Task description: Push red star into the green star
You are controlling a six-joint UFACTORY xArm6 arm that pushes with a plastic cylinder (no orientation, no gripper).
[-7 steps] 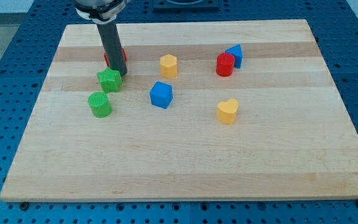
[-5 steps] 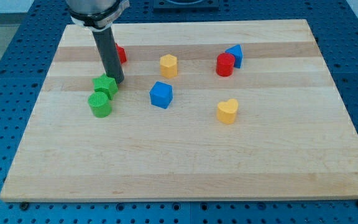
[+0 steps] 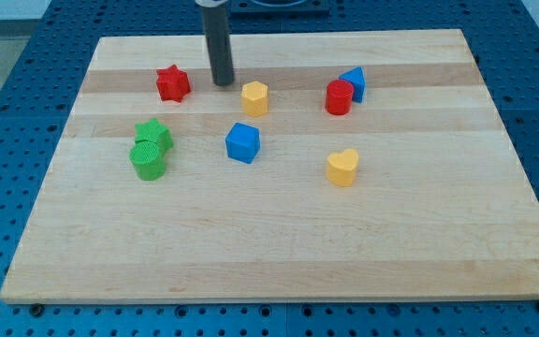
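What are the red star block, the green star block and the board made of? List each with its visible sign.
Red star block: probably plastic, matte, judging by its uniform saturated colour.
Green star block: likely the same matte plastic, with faint ribbing on its sides.
Board: wood, pale with a smooth finish; grain streaks and joined strips show.

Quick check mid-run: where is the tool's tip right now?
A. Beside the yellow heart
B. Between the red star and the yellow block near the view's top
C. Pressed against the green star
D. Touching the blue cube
B. My tip sits on the board between the red star on its left and the yellow block on its right, touching neither; the green star lies well below.
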